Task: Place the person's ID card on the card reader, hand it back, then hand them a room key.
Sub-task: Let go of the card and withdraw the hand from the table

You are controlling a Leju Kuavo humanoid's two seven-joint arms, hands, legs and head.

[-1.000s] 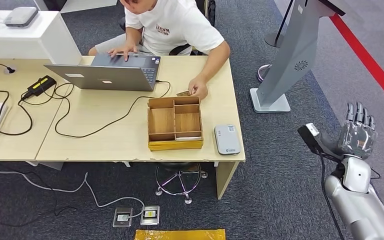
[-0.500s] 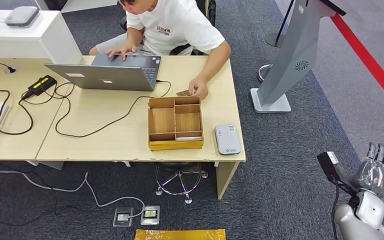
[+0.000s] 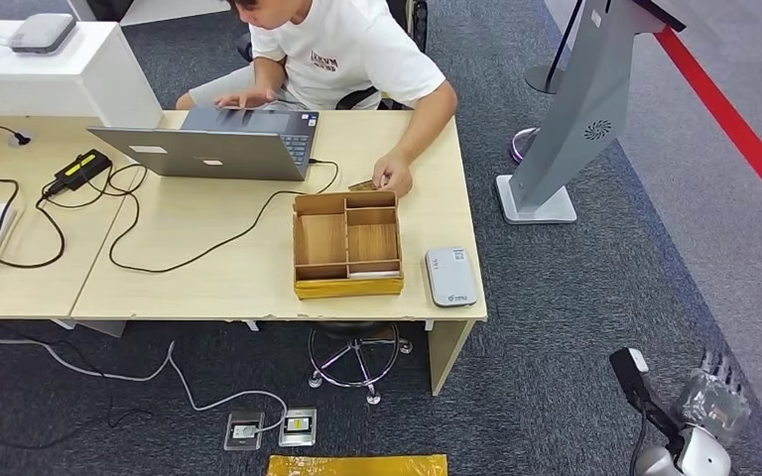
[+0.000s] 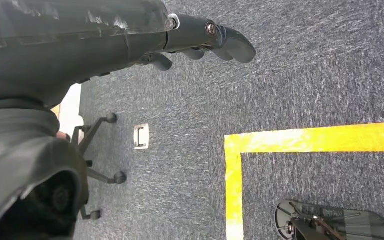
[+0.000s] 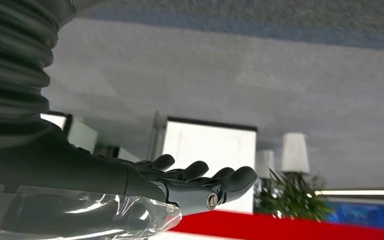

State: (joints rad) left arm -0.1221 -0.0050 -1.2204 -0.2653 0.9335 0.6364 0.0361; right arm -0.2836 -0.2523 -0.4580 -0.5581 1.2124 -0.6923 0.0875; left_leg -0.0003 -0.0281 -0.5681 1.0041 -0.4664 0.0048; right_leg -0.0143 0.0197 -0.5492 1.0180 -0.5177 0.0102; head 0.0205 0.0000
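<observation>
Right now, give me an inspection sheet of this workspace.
Surface: wooden desk, uncrowded near the reader.
Job's things: card reader at the desk's right front edge; card in the person's hand; wooden tray beside the reader.
Clutter: laptop, power adapter.
Hands: right hand low, empty; left hand empty, hanging over carpet.
Cables: black cables across desk.
Surroundings: kiosk stand, red floor line.

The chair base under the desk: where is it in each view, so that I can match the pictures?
Head view: chair base at lower centre, under the desk's near edge.
Left wrist view: its legs and casters lie on the carpet beside the dark wrist cover.
Right wrist view: faces elsewhere, toward a plant.
Shared landmark: the floor socket plate near the chair base.
</observation>
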